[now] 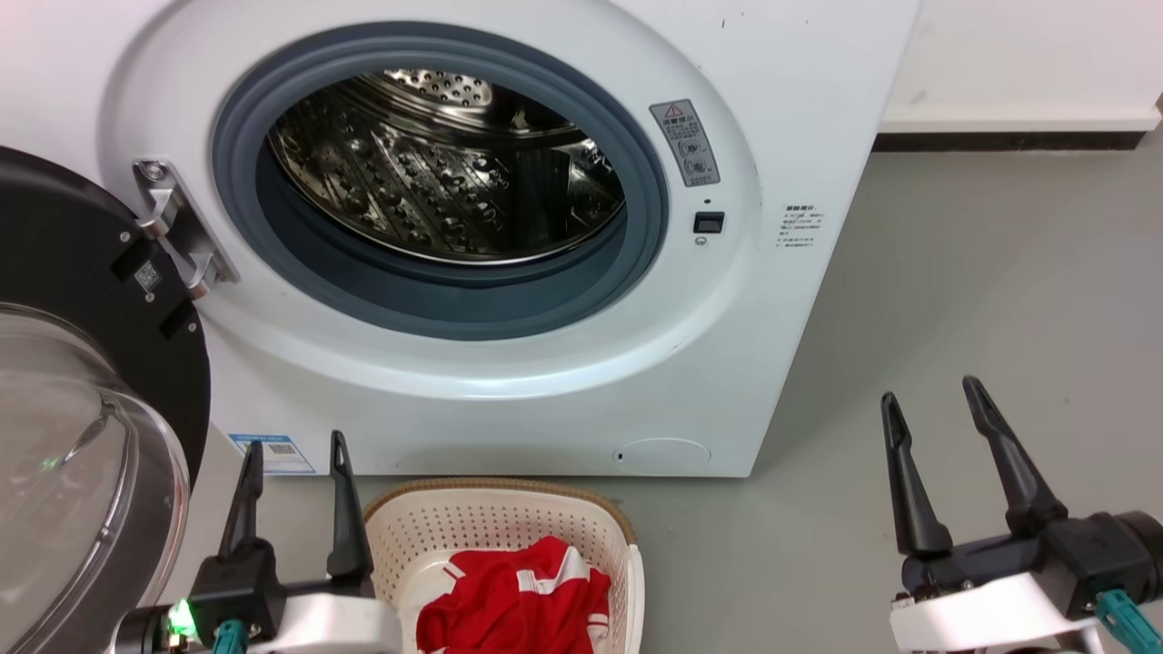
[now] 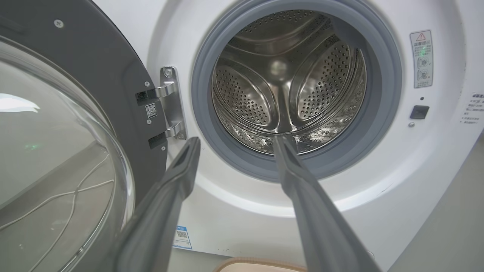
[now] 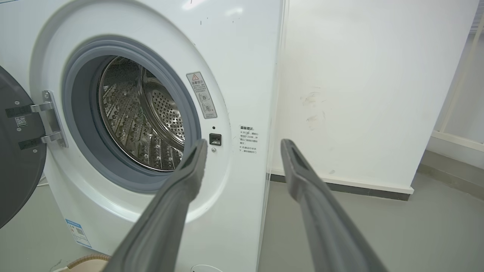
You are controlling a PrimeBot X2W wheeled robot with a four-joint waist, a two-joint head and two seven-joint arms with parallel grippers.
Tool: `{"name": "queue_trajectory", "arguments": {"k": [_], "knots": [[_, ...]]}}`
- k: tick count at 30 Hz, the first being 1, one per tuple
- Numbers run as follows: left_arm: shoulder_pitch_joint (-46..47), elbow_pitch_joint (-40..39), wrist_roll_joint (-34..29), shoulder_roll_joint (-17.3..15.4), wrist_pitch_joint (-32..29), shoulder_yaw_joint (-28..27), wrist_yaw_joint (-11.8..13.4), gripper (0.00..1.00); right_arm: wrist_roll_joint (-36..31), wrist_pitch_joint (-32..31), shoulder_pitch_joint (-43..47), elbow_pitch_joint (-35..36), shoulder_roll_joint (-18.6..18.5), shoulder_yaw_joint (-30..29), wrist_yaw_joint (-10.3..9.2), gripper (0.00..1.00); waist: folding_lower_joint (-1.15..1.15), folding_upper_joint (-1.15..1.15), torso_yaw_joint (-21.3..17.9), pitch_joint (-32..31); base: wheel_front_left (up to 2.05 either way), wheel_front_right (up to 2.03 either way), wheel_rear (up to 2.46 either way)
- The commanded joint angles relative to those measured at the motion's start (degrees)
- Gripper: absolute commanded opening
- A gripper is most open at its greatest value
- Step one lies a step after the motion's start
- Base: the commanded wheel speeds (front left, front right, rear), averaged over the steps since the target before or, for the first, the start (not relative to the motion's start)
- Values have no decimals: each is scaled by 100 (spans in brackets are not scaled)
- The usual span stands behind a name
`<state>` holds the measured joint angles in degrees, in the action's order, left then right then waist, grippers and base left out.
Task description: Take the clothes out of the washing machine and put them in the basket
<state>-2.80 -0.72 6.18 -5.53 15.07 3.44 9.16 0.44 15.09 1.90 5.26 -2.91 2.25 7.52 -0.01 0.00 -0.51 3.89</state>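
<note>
In front of the washing machine [image 1: 563,400], on the grey floor [image 1: 981,300], the basket [image 1: 413,527] sits low in the head view, close to the machine's base. The clothes [image 1: 518,599] lie inside it as a crumpled heap of bright red fabric with white panels and thin white stripes, bunched toward the basket's right wall. The head view takes in the garments and both grippers together. The left wrist view catches a sliver of the basket's brown woven rim at its bottom edge, and the right wrist view a curve of that rim at its lower left. The left wrist view looks straight into the drum [image 2: 287,75], showing its perforated steel back and raised ribs, where the head view sees the shiny side wall from above. The black-rimmed glass door [image 1: 82,454] stands swung open to the left on its metal hinge [image 1: 177,227]. The right wrist view adds the white wall [image 3: 359,94] beside the machine. The left gripper [image 1: 296,442] hangs just beside the basket's left rim, its fingers spread apart and holding nothing. The right gripper [image 1: 929,389] hovers well apart to the right over bare floor, its fingers likewise parted and empty.
</note>
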Motion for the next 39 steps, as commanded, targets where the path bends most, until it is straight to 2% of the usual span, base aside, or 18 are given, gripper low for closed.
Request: {"name": "queue_trajectory", "arguments": {"k": [1,4,11,20,32,33,37,39], "knots": [[-138,-55,-68,46,14,-69,-65,100,42,11,113,-19,6,-14,-6,100,1,0,-10,-76,0,0,0],[-362,-95,-161,163,14,-227,-231,100,131,11,324,-60,6,-9,-6,100,1,0,-16,-218,0,0,0],[-515,-41,-210,223,15,-338,-413,100,194,11,440,-82,6,1,-6,100,1,0,-28,-312,0,0,0],[-582,28,-265,257,15,-390,-513,100,227,11,534,-105,6,-25,-6,100,1,0,-47,-390,0,0,0],[-566,63,-304,269,15,-402,-524,100,225,10,514,-97,6,-25,-6,100,1,0,-68,-385,0,0,0],[-521,55,-277,255,-1,-392,-539,0,214,0,476,-108,0,-15,0,0,1,0,-69,-385,0,0,0],[-540,266,-248,259,-34,-372,-546,0,247,-4,535,-299,0,9,0,0,1,0,-69,-383,0,0,0],[-507,288,9,258,-83,-377,-577,0,513,-36,532,-302,-9,11,0,0,1,0,-66,-383,0,0,0]]}}
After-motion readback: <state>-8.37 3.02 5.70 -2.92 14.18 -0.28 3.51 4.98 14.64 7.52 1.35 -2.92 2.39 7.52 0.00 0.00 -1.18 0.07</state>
